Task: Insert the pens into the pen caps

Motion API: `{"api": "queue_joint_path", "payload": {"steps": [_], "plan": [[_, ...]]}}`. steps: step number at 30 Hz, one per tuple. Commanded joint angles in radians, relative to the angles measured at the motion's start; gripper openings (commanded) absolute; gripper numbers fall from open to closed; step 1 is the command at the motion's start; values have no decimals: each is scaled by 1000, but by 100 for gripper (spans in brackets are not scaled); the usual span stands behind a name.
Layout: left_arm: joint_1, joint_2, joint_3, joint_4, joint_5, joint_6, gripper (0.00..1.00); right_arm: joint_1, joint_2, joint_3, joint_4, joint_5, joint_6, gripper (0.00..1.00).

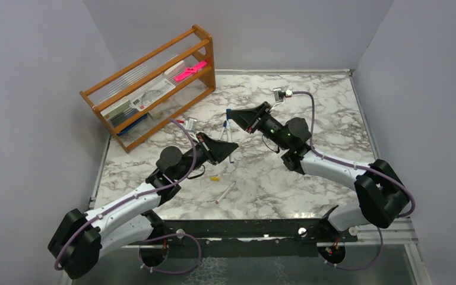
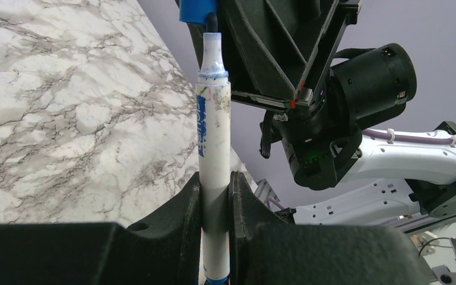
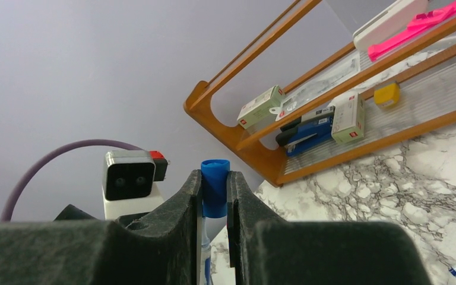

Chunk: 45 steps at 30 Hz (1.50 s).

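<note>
Worktop (image 1: 309, 172): white marble, grey veins; lilac walls around.
Rack (image 1: 148, 89): wooden, back left; boxes inside, print too small to read.
Left jaws: closed on the lower barrel of the held pen (image 2: 214, 136).
Held pen: white barrel smeared blue, blue-stained nose; blue lettering along it, unreadable; raised over mid-worktop, long axis running away from the arm bases, nib at the mouth of the blue cap (image 2: 197, 10).
Yellow cap (image 1: 215, 177): lying loose near the left jaws.
Loose pen (image 1: 225, 193): flat, slanted, red end nearest the bases.
Right jaws: closed on the blue cap, a short cylinder.
</note>
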Motion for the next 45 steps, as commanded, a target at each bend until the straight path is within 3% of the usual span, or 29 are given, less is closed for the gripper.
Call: {"api": "queue_joint_path", "payload": {"steps": [1, 17, 33, 45], "plan": [[-7, -6, 14, 40, 13, 22, 0, -5, 4, 39, 38, -27, -14, 2], [-7, 2, 11, 41, 6, 26, 0, -5, -5, 28, 34, -58, -25, 2], [-6, 49, 54, 40, -22, 57, 0, -6, -68, -85, 24, -73, -25, 2], [-7, 61, 92, 39, -20, 261, 0, -6, -121, -113, 20, -136, -57, 2]]}}
